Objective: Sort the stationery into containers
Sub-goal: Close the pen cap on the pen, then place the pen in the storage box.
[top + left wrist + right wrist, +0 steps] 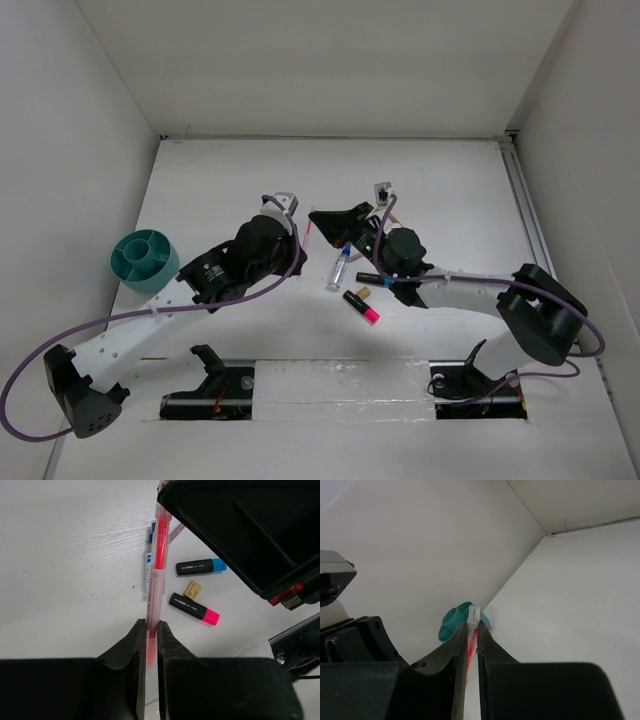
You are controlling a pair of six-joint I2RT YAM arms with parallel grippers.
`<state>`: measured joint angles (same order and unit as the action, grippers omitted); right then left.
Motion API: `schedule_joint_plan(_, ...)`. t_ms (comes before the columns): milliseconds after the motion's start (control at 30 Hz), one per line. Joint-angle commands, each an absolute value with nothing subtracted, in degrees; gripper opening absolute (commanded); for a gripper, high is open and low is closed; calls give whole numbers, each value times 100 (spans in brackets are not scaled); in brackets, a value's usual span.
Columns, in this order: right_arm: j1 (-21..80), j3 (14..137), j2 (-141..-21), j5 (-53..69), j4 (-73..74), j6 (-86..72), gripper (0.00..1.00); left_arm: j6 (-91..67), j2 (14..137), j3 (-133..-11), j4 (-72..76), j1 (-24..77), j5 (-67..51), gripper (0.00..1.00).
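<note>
The thin pink pen (159,555) hangs above the table, held at both ends. My left gripper (151,627) is shut on one end, and my right gripper (472,626) is shut just below the pen's clear tip (474,614). From above, the two grippers (303,240) (314,216) meet at the pen (310,231). On the table below lie a clear blue-capped pen (340,268), a black marker with a blue end (200,567), a tan bit (191,589) and a black marker with a pink end (361,306). The teal organizer (145,260) stands at the left.
White walls close in the table on the left, back and right. The organizer (451,625) stands against the left wall. The right arm's link (450,290) stretches just right of the loose markers. Both arm bases sit at the near edge.
</note>
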<state>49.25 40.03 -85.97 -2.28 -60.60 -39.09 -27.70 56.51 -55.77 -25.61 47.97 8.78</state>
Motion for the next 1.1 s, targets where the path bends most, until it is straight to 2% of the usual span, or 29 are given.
schedule_joint_plan(0,5098,4008,-8753,413,-5494,-4235,0,-2804,5458,-5942,-1696,4729,1617,0)
schedule_joint_plan(467,5098,4175,-8403,422,-4492,-4781,0,-2856,5563,-5766,-1503,4729,1898,0)
schedule_joint_plan(700,5045,4412,-8402,949,-4114,-4834,0,-2856,5563,-5766,-1661,4729,2118,0)
schedule_joint_plan(900,5045,4878,-8219,940,-2718,-4132,0,-2804,5563,-5766,-1714,4729,2241,0)
schedule_joint_plan(1067,5045,4764,-8060,940,-2663,-4017,0,-2751,5511,-5766,-1714,4729,2241,0)
